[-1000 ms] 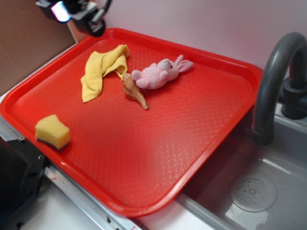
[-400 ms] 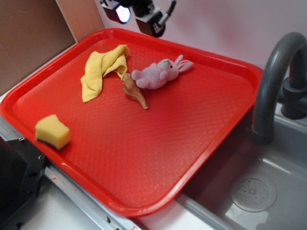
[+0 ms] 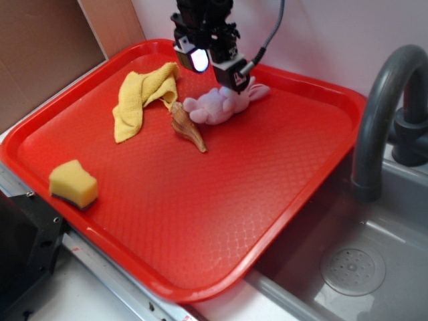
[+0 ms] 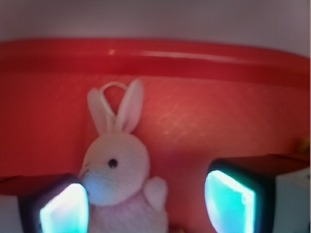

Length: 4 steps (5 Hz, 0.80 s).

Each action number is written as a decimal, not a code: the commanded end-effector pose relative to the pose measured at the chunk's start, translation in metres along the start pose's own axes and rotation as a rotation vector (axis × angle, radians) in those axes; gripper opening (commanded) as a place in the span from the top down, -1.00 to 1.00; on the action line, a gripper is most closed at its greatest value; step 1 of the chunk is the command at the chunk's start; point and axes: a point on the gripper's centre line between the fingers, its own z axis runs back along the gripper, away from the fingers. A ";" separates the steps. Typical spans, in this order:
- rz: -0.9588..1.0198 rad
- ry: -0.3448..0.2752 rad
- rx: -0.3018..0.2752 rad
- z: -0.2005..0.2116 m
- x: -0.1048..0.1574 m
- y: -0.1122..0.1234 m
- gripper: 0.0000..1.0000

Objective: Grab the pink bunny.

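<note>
The pink bunny is lying on its side toward the back of the red tray, ears pointing at the far rim, and nothing has a hold of it yet. In the wrist view the pink bunny fills the lower left, face and one paw showing, with the left finger pad right at its cheek and the right pad off over bare tray.

So the gripper is parked over the bunny's head end with its fingers spread wide apart, empty. I'd call the approach mostly done; what's left is the drop, the close and the lift. I can't tell from the exterior view how much height is left. My read from the wrist cam is that the bunny sits off-centre between the pads, so I'd nudge sideways toward it before squeezing, or I may just clip the head.

The brown seashell lies just beside the bunny's bottom end, maybe touching it, hard to say. The yellow cloth is crumpled a bit further left, and the yellow sponge sits well apart at the near left corner. Sink and faucet off to the right, not in play.
</note>
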 end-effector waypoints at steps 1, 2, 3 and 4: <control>-0.100 0.015 -0.031 -0.015 0.002 -0.021 -1.00; -0.094 0.044 -0.006 -0.027 -0.002 -0.022 -0.96; -0.090 0.040 0.015 -0.025 -0.006 -0.026 1.00; -0.051 0.006 0.082 0.000 -0.013 -0.024 1.00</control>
